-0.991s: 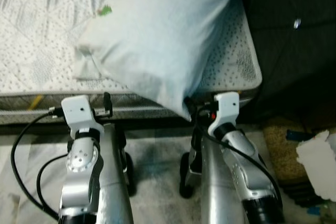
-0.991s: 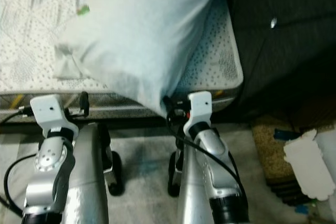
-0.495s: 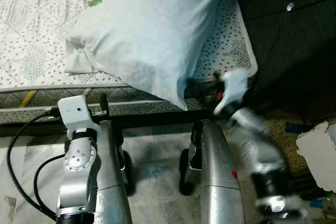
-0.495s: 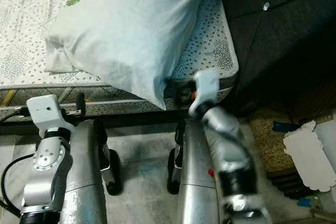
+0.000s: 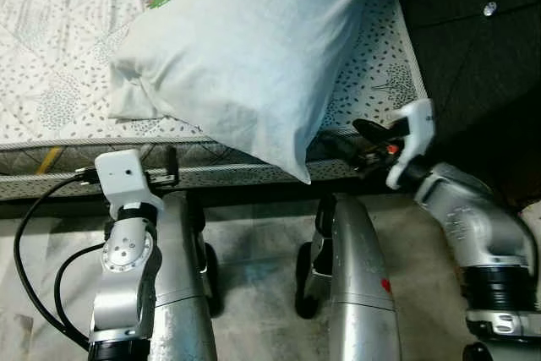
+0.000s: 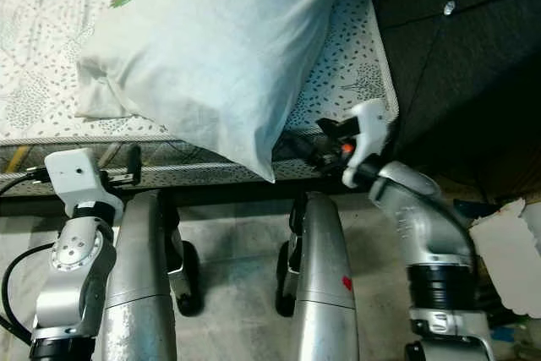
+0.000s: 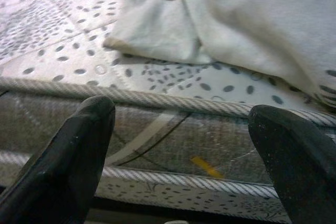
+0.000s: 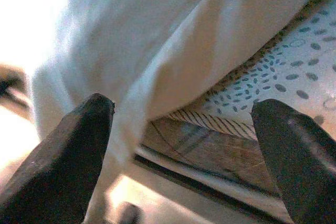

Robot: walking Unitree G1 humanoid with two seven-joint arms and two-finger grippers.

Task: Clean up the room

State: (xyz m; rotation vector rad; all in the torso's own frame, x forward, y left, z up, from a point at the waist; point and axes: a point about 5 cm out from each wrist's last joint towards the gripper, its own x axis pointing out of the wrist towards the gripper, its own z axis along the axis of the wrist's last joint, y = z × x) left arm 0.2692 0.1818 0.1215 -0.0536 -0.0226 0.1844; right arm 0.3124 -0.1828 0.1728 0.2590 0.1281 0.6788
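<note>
The right tool point(image 6: 325, 143) has let go and swung out to the right, open and empty; the pillow point(image 5: 254, 48) now rests on the bed point(image 5: 51, 82), corner overhanging. The left tool point(image 7: 178, 156) waits open, holding nothing

Even indoor light, sharp head views, one overexposed wrist view.

The pillow point(image 5: 254, 48) and mattress point(image 5: 59, 82) are brightly lit; the headboard point(image 5: 473, 40) sinks into deep shadow, one stud glinting. The right wrist view blows out to white glare at one corner, its near black fingers point(image 8: 58, 166) soft and unfocused.
</note>
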